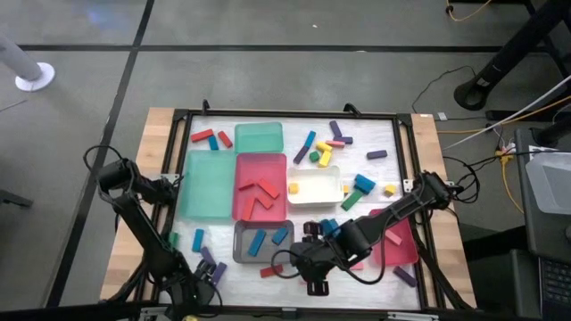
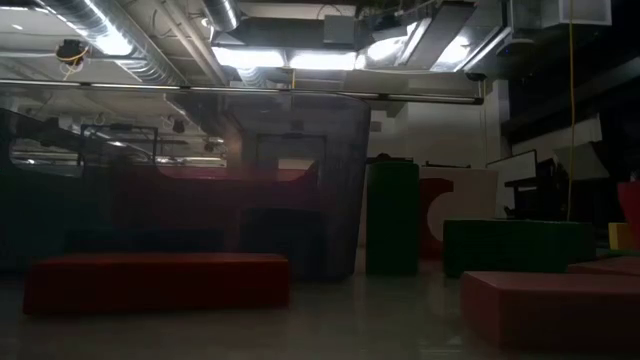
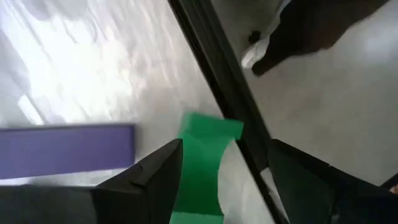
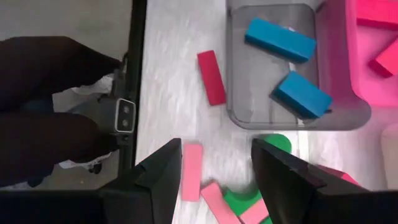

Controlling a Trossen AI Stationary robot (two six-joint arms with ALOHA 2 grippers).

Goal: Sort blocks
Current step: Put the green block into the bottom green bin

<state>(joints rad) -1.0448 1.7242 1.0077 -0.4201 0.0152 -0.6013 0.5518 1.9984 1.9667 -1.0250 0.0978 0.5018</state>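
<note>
Blocks lie scattered over the white table (image 1: 393,134) and in the trays. My right gripper (image 1: 299,266) (image 4: 214,146) hovers open near the table's near edge, beside the grey tray (image 4: 233,115) that holds two blue blocks (image 4: 303,94). A red bar (image 4: 211,78), pink bars (image 4: 192,171) and a green piece (image 4: 273,142) lie on the table below it. My left gripper (image 1: 198,285) (image 3: 227,146) is open at the near-left corner. A green arch block (image 3: 205,155) lies between its fingers, with a purple bar (image 3: 62,152) beside it. My left gripper comes down over the green arch block, which lies flat on the table beside one finger (image 3: 158,171). Whether that finger touches the block I cannot tell. The other finger stands apart from it.
Two green trays (image 1: 205,185) (image 1: 259,136), a red tray (image 1: 260,169) with red bars and a white tray (image 1: 314,185) fill the table's middle. A pink tray (image 1: 397,245) lies under my right arm. The black frame rail (image 3: 217,74) runs close by my left gripper.
</note>
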